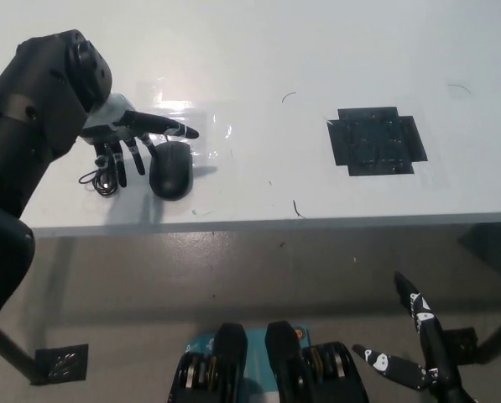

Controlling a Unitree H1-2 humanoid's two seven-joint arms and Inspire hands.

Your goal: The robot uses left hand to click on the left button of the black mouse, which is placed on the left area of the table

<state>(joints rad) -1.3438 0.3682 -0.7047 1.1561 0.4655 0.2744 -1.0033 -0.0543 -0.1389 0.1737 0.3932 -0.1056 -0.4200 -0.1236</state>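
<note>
A black mouse (171, 170) lies on the left part of the white table (258, 67), near its front edge. Its thin black cable (97, 180) curls on the table to its left. My left hand (126, 136) hovers at the mouse's upper left, open, with fingers spread. One finger reaches out past the mouse's far end and the others hang down beside its left flank. I cannot tell if any finger touches the mouse. My right hand (414, 353) rests low at the bottom right, below the table, fingers apart and holding nothing.
A patch of black tape (375, 140) is stuck to the table right of centre. A few short dark marks dot the tabletop. The table's front edge (317, 220) runs across the middle, with grey floor below it.
</note>
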